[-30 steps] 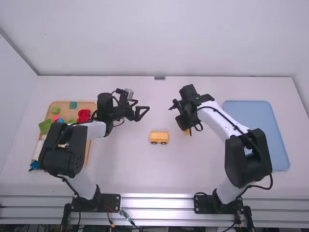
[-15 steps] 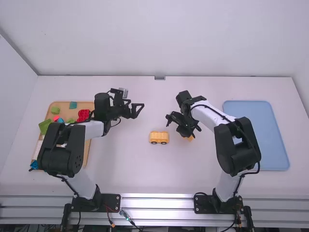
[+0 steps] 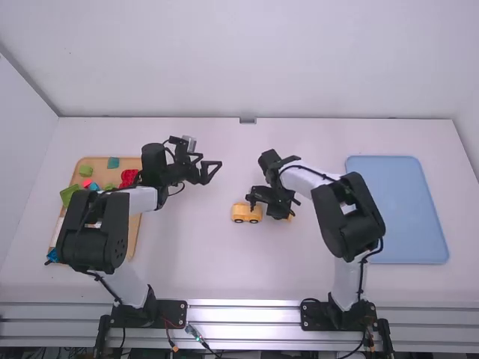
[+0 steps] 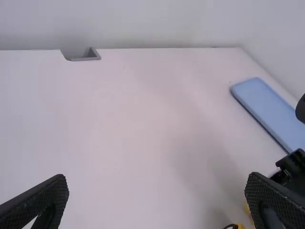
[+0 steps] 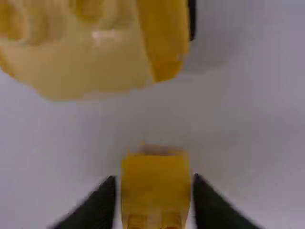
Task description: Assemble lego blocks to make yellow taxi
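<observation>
Table: your white surface runs across the middle of the high view, up to the back wall.
Room: you have pale side walls at far left and far right; metal rails line the lower edge by the arm bases.
Back edge: a small grey bracket sits top centre of your table.
Left side: your tan tray holds red, green and blue pieces, partly covered by the left arm.
Right side: a blue tray lies flat.
Taxi body: your yellow wheeled piece is on the table near the centre.
Left gripper: fingers spread, left of centre in the upper half.
Right gripper: your fingers are opening around a yellow block, just beside the wheeled piece.
</observation>
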Robot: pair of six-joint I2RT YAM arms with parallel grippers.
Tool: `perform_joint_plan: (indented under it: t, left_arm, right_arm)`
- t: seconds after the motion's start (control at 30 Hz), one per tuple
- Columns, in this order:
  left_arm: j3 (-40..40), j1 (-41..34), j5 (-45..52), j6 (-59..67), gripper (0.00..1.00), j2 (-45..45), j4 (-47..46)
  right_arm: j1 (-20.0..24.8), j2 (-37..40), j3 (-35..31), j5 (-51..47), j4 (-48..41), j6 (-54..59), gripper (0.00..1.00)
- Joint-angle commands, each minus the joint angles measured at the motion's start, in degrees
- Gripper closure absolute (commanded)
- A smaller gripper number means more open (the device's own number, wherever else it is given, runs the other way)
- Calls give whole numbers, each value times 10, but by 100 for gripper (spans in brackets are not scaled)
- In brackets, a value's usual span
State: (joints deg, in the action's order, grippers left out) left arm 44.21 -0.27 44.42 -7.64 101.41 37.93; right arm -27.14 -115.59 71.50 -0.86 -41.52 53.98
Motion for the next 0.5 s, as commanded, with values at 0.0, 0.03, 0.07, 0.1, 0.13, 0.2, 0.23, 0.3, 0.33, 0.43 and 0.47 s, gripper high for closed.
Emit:
perform_joint_plan:
  t: [0.0,0.03,0.07,0.1,0.13,0.2,0.23,0.3,0.33,0.43,0.47]
  left_arm:
    - [3,0,12,15,1,2,-3]
    - [3,0,12,15,1,2,-6]
    - [3,-1,12,15,1,2,-11]
    - [3,-1,13,16,1,2,-15]
    - [3,-1,15,21,1,2,-18]
    - [3,-1,52,77,1,2,-32]
    - [3,-1,70,97,1,2,-37]
    - [3,-1,113,148,1,2,-49]
    - [3,-1,121,158,1,2,-51]
    - [3,-1,192,252,1,2,-81]
    - [3,0,225,318,1,2,-108]
  right_arm:
    - [-9,-11,6,-34,2,-17,1]
    - [-11,-11,7,-41,3,-22,1]
    - [-12,-11,10,-51,3,-32,1]
    - [-15,-11,16,-53,2,-39,1]
    - [-18,-11,23,-49,-1,-47,1]
    - [-16,-6,49,-22,-22,-45,1]
    - [-12,-1,59,-5,-32,-42,1]
    - [1,21,75,50,-57,-34,1]
    - [3,27,76,61,-62,-31,1]
    - [31,70,68,147,-75,-3,1]
    - [47,86,55,181,-66,12,1]
